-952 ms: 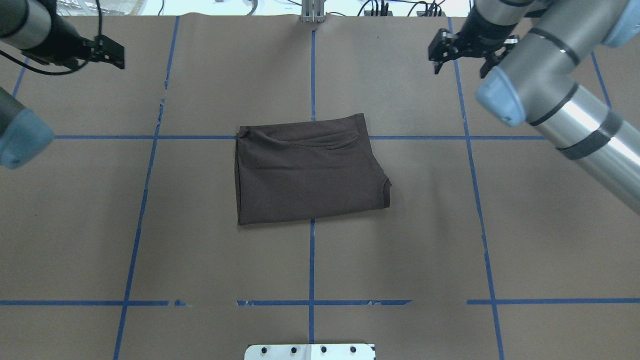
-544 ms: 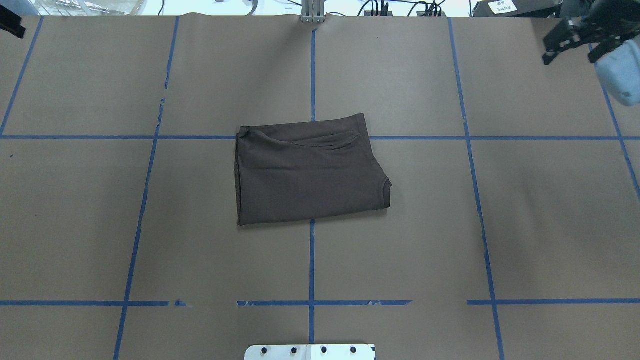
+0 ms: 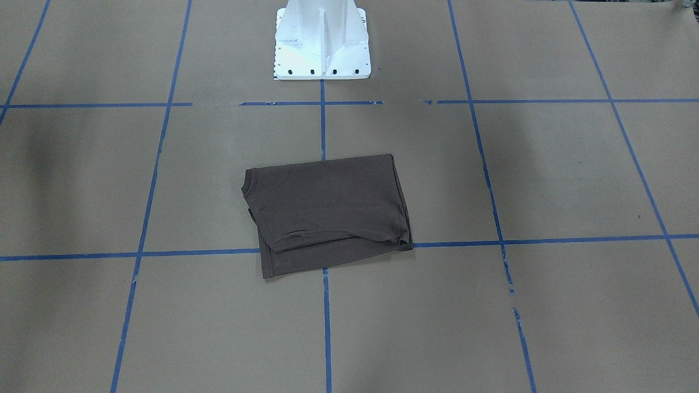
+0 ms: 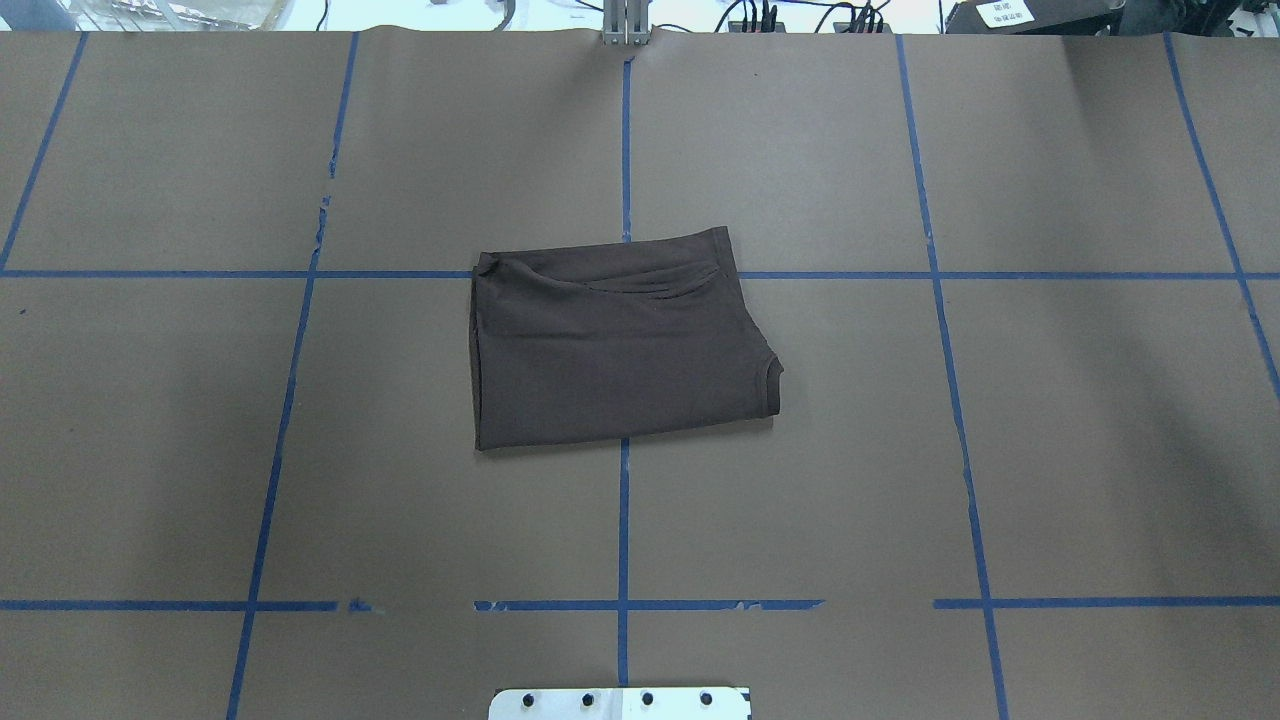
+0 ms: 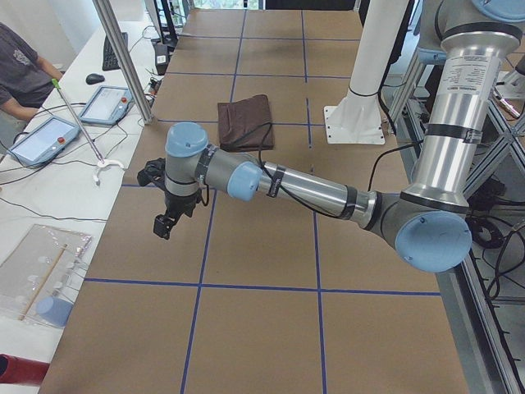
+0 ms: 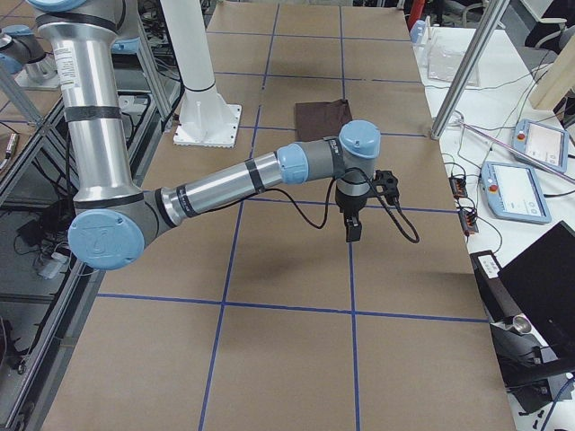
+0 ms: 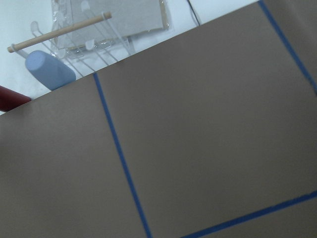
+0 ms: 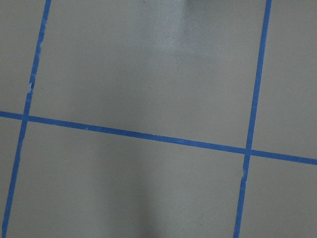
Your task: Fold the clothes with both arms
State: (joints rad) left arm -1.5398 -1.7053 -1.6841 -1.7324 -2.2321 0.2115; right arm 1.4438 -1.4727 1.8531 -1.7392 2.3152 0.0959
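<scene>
Both grippers off the cloth: left gripper and right gripper hang over bare brown paper toward opposite table ends, nothing seen in either. Cannot tell whether the jaws stand wide or narrow, with only the side cameras showing them. Well apart from both, the dark brown T-shirt lies mid-table as a compact folded rectangle across the blue tape lines, a hemmed edge showing at one corner. Looks finished or nearly so; at most a slight skew left to square.
</scene>
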